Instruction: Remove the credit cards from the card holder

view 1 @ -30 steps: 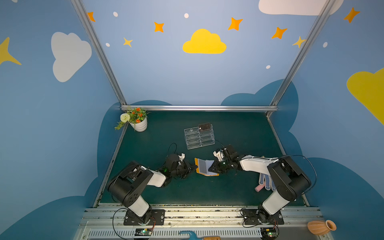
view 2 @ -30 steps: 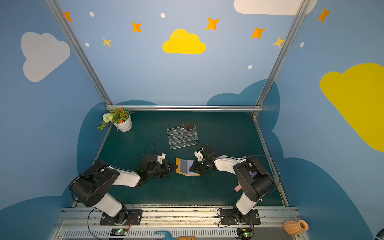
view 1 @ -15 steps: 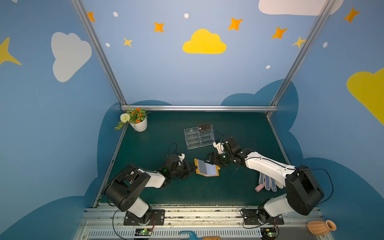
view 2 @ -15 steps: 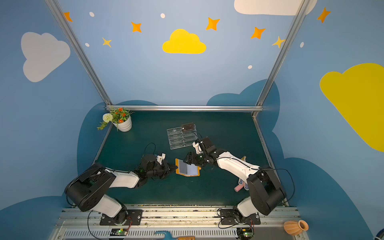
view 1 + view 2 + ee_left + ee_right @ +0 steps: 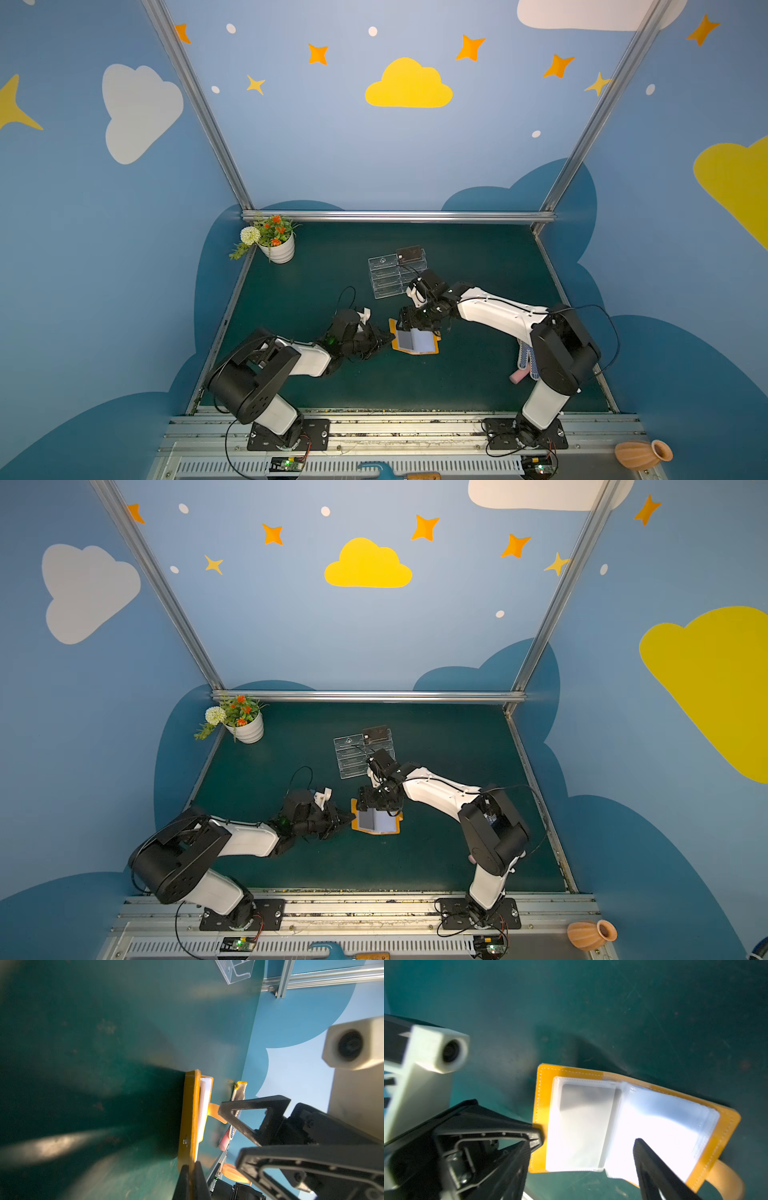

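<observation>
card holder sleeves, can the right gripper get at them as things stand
Probably yes. The card holder is open with its sleeves exposed, and the right gripper hangs open right over them with nothing between. The left gripper is shut only on the cover's edge, clear of the sleeves.

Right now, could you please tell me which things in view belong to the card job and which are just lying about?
Job: open orange-yellow card holder with clear sleeve pages, pinched by the left hand; dark rectangular card atop the clear acrylic tiered stand.
Lying about: white pot of flowers; dotted white glove; pink rod; terracotta vase.
</observation>
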`<action>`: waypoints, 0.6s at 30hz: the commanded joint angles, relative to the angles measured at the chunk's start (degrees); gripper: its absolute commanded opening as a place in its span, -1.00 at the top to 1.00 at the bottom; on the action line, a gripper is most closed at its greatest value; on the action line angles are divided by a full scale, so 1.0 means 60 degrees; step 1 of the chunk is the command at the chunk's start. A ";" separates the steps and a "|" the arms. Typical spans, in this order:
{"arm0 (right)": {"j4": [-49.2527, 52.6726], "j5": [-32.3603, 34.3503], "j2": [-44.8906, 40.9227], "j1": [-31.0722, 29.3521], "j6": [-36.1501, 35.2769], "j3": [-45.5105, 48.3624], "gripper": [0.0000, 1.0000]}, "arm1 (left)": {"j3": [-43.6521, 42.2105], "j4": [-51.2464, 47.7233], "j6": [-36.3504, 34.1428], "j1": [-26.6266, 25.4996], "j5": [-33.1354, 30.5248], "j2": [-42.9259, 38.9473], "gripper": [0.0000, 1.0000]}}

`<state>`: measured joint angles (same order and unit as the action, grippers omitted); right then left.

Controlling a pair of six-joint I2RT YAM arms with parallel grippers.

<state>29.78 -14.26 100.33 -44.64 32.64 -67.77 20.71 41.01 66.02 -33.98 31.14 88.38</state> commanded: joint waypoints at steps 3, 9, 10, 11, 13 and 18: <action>0.0513 0.0324 0.0236 -0.0145 -0.0123 -0.0411 -0.52 | 0.0014 -0.0085 -0.0251 -0.0078 -0.0110 -0.0199 0.92; 0.0596 0.0370 0.0486 -0.0179 -0.0137 -0.0567 -0.51 | 0.0005 -0.0041 -0.0256 -0.0123 -0.0149 -0.0227 0.92; 0.0617 0.0370 0.0531 -0.0206 -0.0151 -0.0599 -0.51 | -0.0003 -0.0039 -0.0262 -0.0123 -0.0163 -0.0219 0.92; 0.0657 0.0385 0.0597 -0.0212 -0.0166 -0.0644 -0.50 | -0.0009 -0.0039 -0.0265 -0.0133 -0.0174 -0.0227 0.92; 0.0674 0.0385 0.0686 -0.0222 -0.0167 -0.0698 -0.51 | -0.0010 -0.0046 -0.0240 -0.0139 -0.0192 -0.0234 0.92; 0.0707 0.0423 0.0852 -0.0282 -0.0153 -0.0817 -0.50 | -0.0023 -0.0039 -0.0283 -0.0153 -0.0179 -0.0253 0.92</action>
<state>32.32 -12.60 104.53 -45.84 32.27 -70.72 20.71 40.86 65.32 -34.68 30.33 88.27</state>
